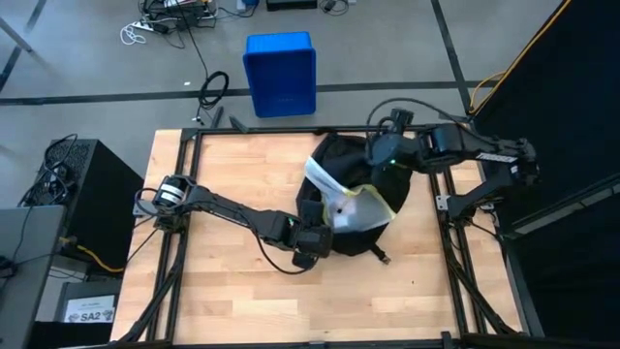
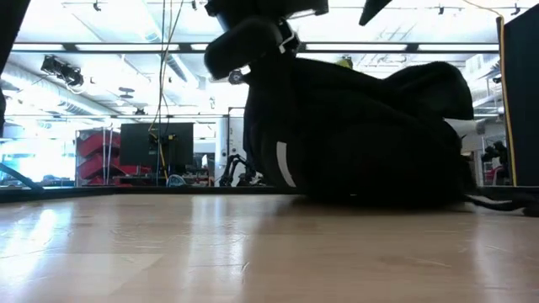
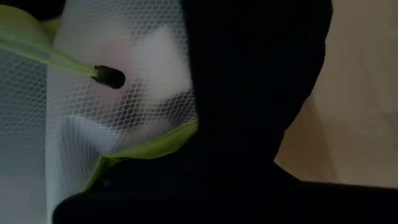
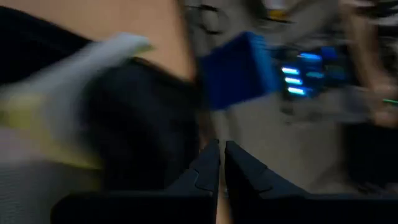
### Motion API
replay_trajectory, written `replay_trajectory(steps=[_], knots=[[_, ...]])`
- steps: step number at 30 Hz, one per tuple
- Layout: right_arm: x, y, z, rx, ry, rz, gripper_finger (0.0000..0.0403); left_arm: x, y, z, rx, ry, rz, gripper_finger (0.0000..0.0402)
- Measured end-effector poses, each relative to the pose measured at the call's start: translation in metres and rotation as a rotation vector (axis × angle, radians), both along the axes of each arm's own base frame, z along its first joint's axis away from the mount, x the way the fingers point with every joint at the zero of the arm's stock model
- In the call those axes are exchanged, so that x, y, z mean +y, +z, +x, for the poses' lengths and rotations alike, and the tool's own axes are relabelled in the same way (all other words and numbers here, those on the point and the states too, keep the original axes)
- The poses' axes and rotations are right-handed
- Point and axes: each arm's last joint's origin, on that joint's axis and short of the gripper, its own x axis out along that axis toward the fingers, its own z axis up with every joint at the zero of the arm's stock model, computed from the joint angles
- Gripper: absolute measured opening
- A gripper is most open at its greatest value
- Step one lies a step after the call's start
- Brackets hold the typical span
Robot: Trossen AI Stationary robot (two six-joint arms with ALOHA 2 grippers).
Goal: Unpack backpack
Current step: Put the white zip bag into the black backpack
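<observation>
Black fabric of the backpack (image 1: 356, 199) lies slumped mid-tabletop (image 1: 232, 281), its flap folded back on white mesh lining with a lime edge (image 3: 149, 140). The left gripper (image 1: 312, 242) is pressed against the near rim, fingers clenched, probably pinching fabric; the wrist view shows mostly cloth. The right gripper (image 4: 221, 163) hovers over the far side, fingers closed on nothing. A pull on the rim could drag the whole bag. Any contents stay hidden.

Matt black cloth backpack (image 1: 334, 208) with white mesh lining (image 3: 112, 118), on smooth pale wood table (image 1: 232, 291); blue plastic bin (image 1: 280, 74).
</observation>
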Motion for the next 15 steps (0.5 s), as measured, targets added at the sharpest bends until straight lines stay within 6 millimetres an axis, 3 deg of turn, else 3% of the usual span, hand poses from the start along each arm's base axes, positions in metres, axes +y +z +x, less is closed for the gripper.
replay_trajectory(steps=[4,7,10,15], knots=[[-0.005,-0.005,0.006,-0.012,0.125,0.225,0.0009,-0.001,0.002,0.001,-0.002,-0.009,-0.012,0.0000],[-0.010,-0.015,0.010,0.043,0.176,0.268,0.0050,-0.001,0.002,0.001,0.001,-0.017,-0.031,0.0000],[-0.017,-0.025,0.013,0.106,0.205,0.259,0.0122,-0.002,0.001,0.001,0.000,-0.025,-0.043,0.0000],[-0.030,-0.042,0.027,0.174,0.198,0.276,0.0274,-0.005,0.001,0.001,0.000,-0.033,-0.052,0.0000]])
